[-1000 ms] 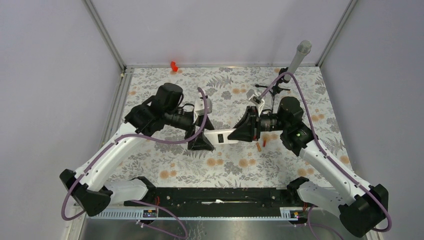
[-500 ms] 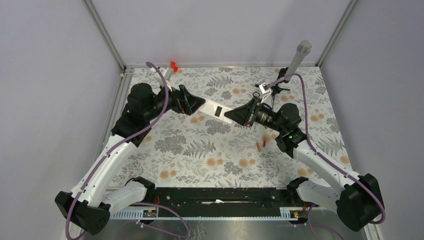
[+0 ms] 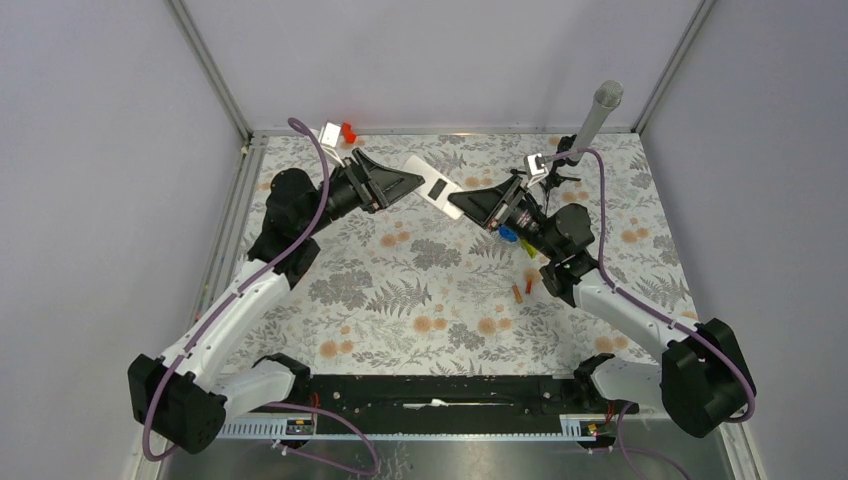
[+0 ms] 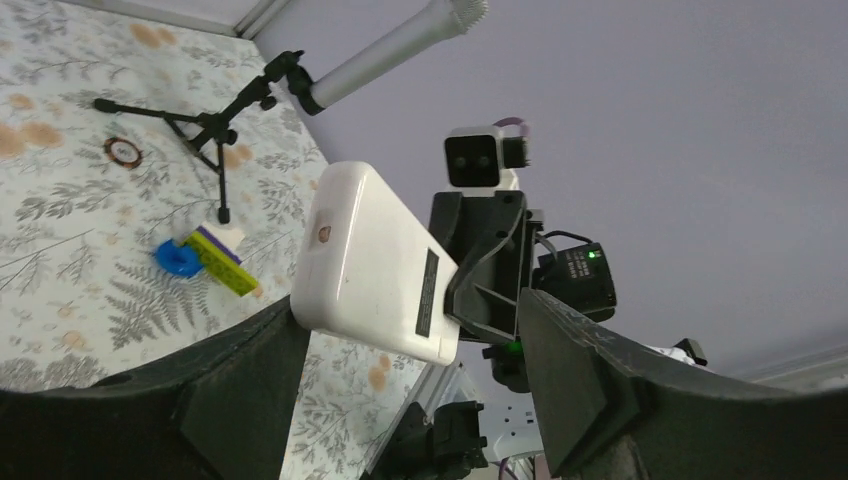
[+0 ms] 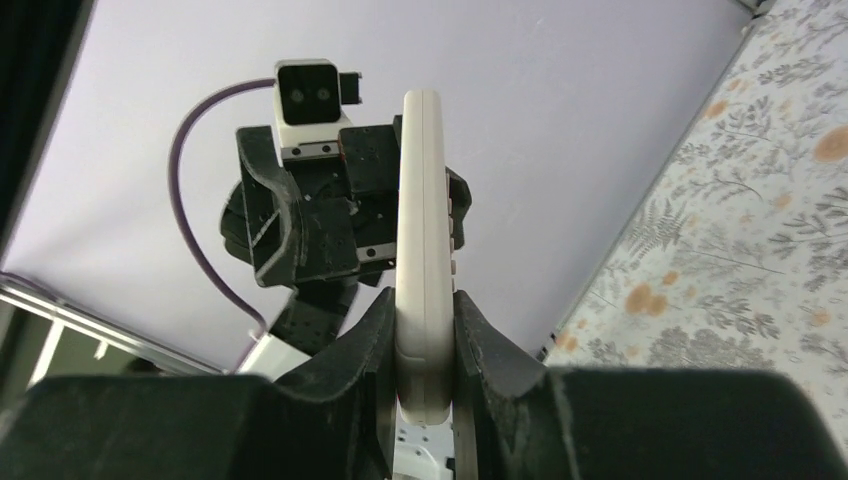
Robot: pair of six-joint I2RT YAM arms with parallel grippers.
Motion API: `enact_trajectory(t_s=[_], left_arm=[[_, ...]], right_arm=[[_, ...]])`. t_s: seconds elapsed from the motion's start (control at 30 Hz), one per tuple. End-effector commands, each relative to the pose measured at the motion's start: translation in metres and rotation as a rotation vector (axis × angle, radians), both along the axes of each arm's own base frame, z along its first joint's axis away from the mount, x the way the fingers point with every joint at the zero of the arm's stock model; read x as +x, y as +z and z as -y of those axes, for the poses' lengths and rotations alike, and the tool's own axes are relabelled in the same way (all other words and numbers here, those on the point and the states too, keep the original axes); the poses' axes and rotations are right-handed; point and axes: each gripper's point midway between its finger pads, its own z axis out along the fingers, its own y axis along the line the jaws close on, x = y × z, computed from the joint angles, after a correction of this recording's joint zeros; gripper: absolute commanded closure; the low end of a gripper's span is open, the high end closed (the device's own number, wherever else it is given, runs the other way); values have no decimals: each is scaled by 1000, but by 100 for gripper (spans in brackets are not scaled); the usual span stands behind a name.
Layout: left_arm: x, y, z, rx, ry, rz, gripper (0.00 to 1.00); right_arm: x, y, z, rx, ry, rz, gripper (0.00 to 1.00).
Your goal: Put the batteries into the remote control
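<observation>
The remote control [image 3: 432, 187] is lifted above the back of the table, its plain white back with a black label facing up. My right gripper [image 3: 472, 203] is shut on its right end. In the right wrist view the remote control [image 5: 424, 220] stands edge-on, clamped between both fingers of that gripper [image 5: 425, 325]. My left gripper [image 3: 402, 182] faces the remote's other end, open. Seen from the left wrist, the remote control [image 4: 375, 262] floats ahead of the left gripper [image 4: 405, 315], a gap showing at the right finger. Two orange batteries [image 3: 517, 293] [image 3: 529, 284] lie on the cloth below my right arm.
A blue disc [image 3: 508, 233] and a yellow-green block [image 4: 222, 262] lie under my right wrist. A microphone on a small black tripod [image 3: 597, 115] stands at the back right. A small red object [image 3: 348, 131] sits at the back edge. Walls enclose three sides.
Both arms rose and swung toward the back of the table. The right gripper carried the remote up with it. The left gripper left the remote's near end and now faces it with jaws apart.
</observation>
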Motion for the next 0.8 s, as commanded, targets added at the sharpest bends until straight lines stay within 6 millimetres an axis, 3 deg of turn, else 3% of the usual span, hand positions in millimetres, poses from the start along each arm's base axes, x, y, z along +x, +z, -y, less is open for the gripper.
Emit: enact_trajectory(t_s=[0.0,0.2,0.4,0.47,0.6,0.7,0.77], left_arm=[[-18,43,13,-149,-135,75,29],[-19,44,19,-216,-188,14,50],[-21,45,20,-220,-206,28,86],[-23,46,21,-212,-213,46,100],[-24,45,21,-180,-214,85,100],[-26,47,21,-171,-223,99,100],[-26,50,21,-173,-225,102,100]], right_arm=[[-13,43,-3,134,64,35,94],[-14,36,-10,125,94,8,93],[-15,31,-15,114,122,-12,93],[-13,27,-15,101,117,-18,88],[-10,16,-16,53,95,-23,46],[-8,6,-17,10,83,-32,41],[-5,-2,-17,-7,71,-56,45]])
